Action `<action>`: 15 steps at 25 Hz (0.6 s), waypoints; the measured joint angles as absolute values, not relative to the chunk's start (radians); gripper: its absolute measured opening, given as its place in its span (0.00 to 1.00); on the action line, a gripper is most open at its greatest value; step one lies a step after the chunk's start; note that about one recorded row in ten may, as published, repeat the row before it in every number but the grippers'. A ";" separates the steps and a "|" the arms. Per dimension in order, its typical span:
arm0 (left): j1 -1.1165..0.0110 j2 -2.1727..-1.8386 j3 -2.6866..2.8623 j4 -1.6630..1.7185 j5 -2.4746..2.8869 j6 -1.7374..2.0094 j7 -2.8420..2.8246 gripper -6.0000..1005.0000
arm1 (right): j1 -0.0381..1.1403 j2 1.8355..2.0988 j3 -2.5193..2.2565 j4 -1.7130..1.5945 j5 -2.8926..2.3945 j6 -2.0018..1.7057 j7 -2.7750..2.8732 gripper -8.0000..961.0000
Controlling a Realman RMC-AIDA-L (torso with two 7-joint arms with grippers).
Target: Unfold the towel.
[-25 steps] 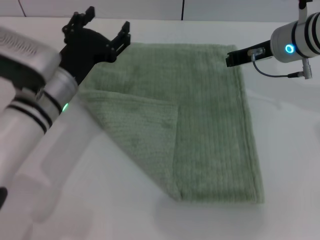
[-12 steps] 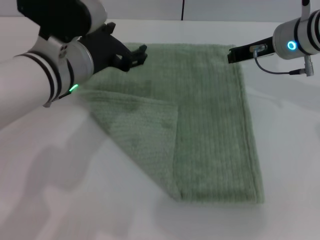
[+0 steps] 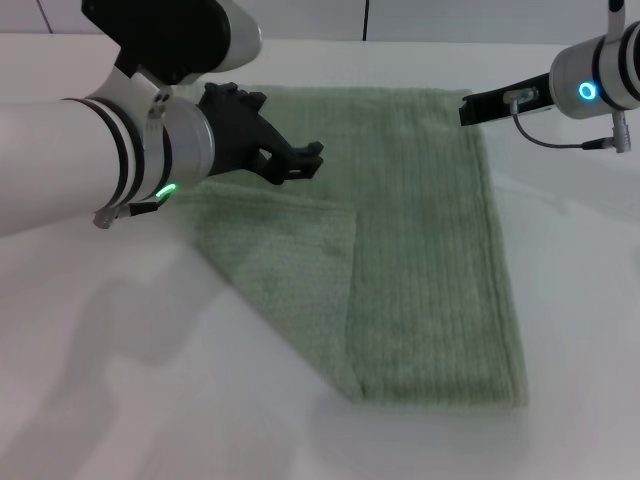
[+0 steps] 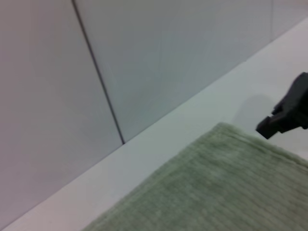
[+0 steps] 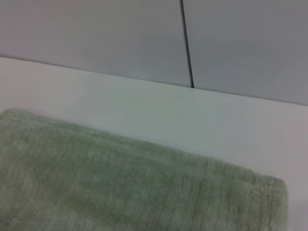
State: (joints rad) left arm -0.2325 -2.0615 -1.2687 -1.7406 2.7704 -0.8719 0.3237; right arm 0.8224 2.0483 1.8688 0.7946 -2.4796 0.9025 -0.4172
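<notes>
Your towel lay flat on the white desk, its near-left corner folded over onto itself. Above that flap, your left tool hovered, fingers seemingly parted. At the towel's far right corner sat your right tool; I couldn't tell its grip.

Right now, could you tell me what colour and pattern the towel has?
The towel is pale sage green with fine ribbed stripes, clearest in the head view.

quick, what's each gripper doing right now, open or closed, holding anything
Left gripper: fingers open, holding nothing, above the towel near its folded-over flap.
Right gripper: at the towel's far right corner; whether it is open or closed, or holds anything, cannot be told.
</notes>
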 joint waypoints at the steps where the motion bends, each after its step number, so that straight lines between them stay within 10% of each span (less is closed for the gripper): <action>1: -0.232 -2.061 -1.269 -1.741 2.770 -0.872 0.324 0.82 | 0.822 2.048 1.869 0.795 -2.480 0.903 -0.417 0.01; 15: -0.275 -2.066 -1.264 -1.748 2.766 -0.982 0.338 0.82 | 0.825 2.048 1.868 0.790 -2.481 0.883 -0.417 0.01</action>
